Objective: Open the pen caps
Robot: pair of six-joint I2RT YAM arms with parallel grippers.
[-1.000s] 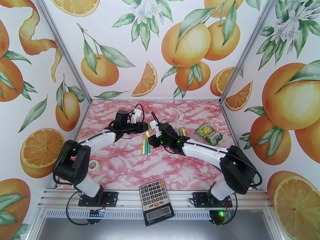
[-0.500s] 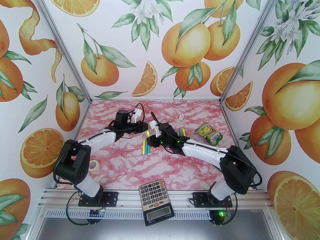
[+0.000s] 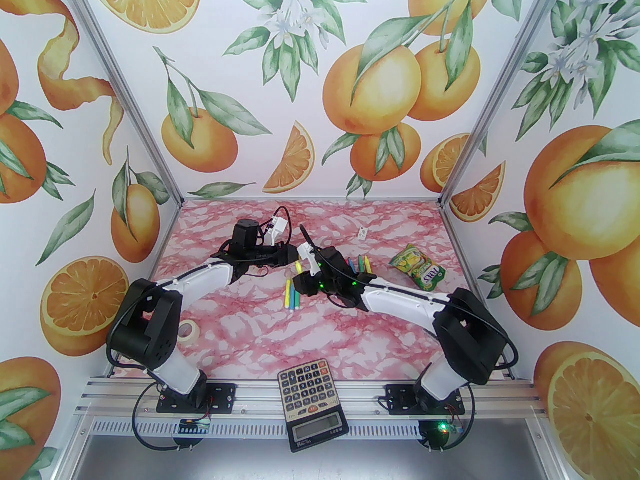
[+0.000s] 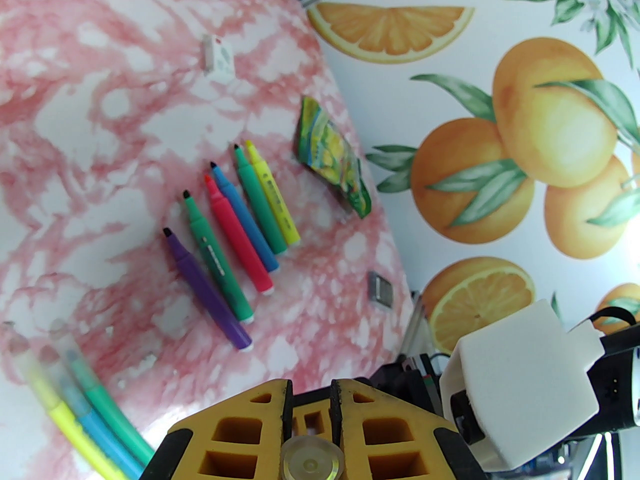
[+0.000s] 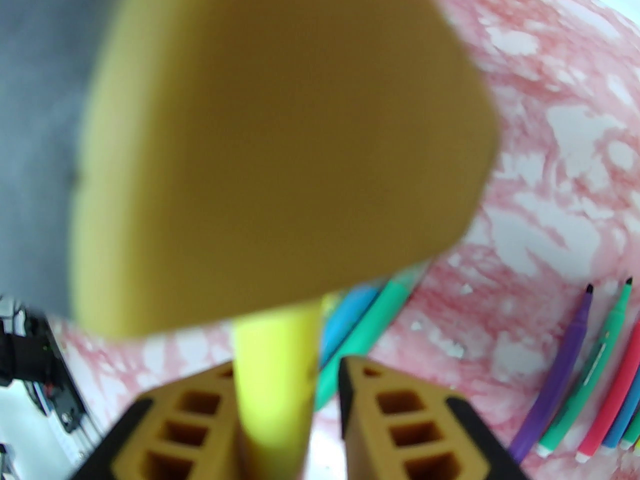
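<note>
So on the pink marble-print table [image 3: 260, 338], over at 8 o'clock a flat roll of pale tape [image 3: 196, 333] lies beside the left arm [image 3: 200, 273]. That arm is a smooth white shell with chunky black joints, elbow kinked up, forearm stretched toward 2 o'clock and wrist about level. The left gripper [image 4: 311, 408] has blocky yellow fingers with square cut-outs, and they're pressed together on the round, see-through yellow cap [image 4: 312, 464] of the yellow pen [image 3: 298, 267]. The pen is held up off the table mid-scene, a bit off vertical. Can't tell if that cap is seated or loose, since the finger hides the joint. Just at 6 o'clock of it, three capped pens [image 3: 294, 295] (yellow, blue, green) lie side by side. A grey hard-plastic calculator [image 3: 310, 393] sits at the near edge. The right gripper [image 5: 287, 368] comes in from 4 o'clock, jaws a little apart around the smooth barrel: one finger touches it, the other shows a gap. The right arm [image 3: 400, 293] is folded the mirror way. At 3 o'clock six uncapped pens [image 4: 235, 233] lie in a fanned row, then there's a crinkly green-yellow snack pouch [image 3: 417, 268].
</note>
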